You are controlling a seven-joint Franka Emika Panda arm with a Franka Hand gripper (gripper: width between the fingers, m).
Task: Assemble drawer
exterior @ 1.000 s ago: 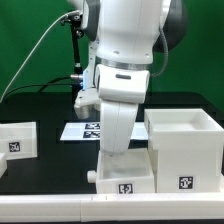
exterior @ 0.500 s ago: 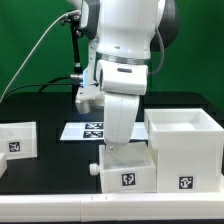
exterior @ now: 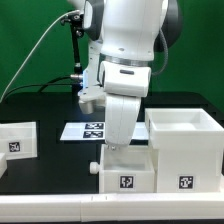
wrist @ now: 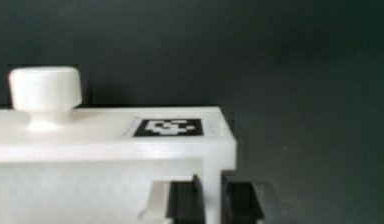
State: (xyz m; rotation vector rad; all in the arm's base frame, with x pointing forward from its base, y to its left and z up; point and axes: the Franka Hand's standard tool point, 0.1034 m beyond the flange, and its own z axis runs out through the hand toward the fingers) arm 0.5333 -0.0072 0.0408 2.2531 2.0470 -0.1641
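Observation:
The drawer (exterior: 128, 172) is a small low white tray with a square tag on its front and a round knob (exterior: 97, 168) on its side. It sits near the table's front edge, right beside the tall white cube casing (exterior: 186, 148) on the exterior view's right. I cannot tell if the two touch. My gripper (exterior: 122, 150) reaches down into the drawer. In the wrist view my gripper (wrist: 208, 200) is shut on the drawer's thin wall (wrist: 118, 160), with one black finger (wrist: 176, 200) on each side. The tag (wrist: 171, 127) and knob (wrist: 47, 95) show beyond it.
A second small white tray (exterior: 17, 138) with a tag stands at the exterior view's left. The marker board (exterior: 82, 130) lies flat behind the arm. A black post with cables (exterior: 74, 50) stands at the back. The table's white front edge (exterior: 60, 207) runs close below the drawer.
The drawer, held in my gripper, has shifted slightly towards the exterior view's right, nearer the cube casing, and sits a little higher in the picture. It has barely moved in the last half second.

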